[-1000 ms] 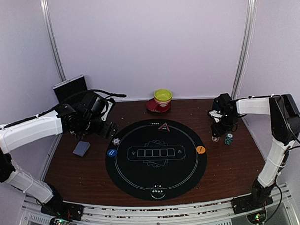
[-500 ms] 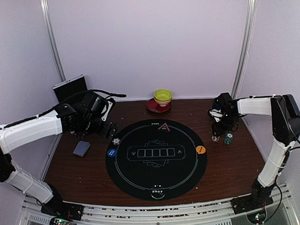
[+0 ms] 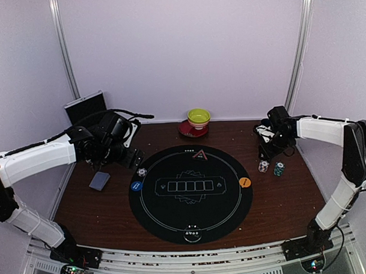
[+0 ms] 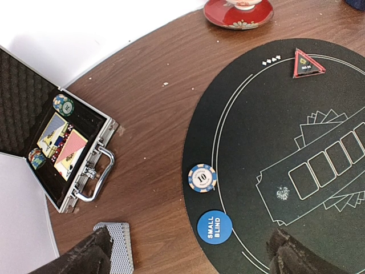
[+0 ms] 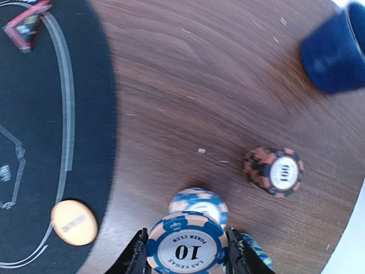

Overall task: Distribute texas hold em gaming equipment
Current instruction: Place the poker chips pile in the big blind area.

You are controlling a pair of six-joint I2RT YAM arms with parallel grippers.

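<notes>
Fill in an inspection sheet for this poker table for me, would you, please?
Surface: brown table with a round black mat.
Job's things: card deck left of the mat; blue chip and blue disc at its left edge; orange disc at its right edge; loose chips on the table to its right; open case holding cards and chips.
Clutter: bowl on a red saucer; blue mug.
Grippers: left gripper open, holding nothing; right gripper shut on a chip marked 10.
Cables: black cable looping over the left arm.
Surroundings: pale walls, metal posts.
</notes>
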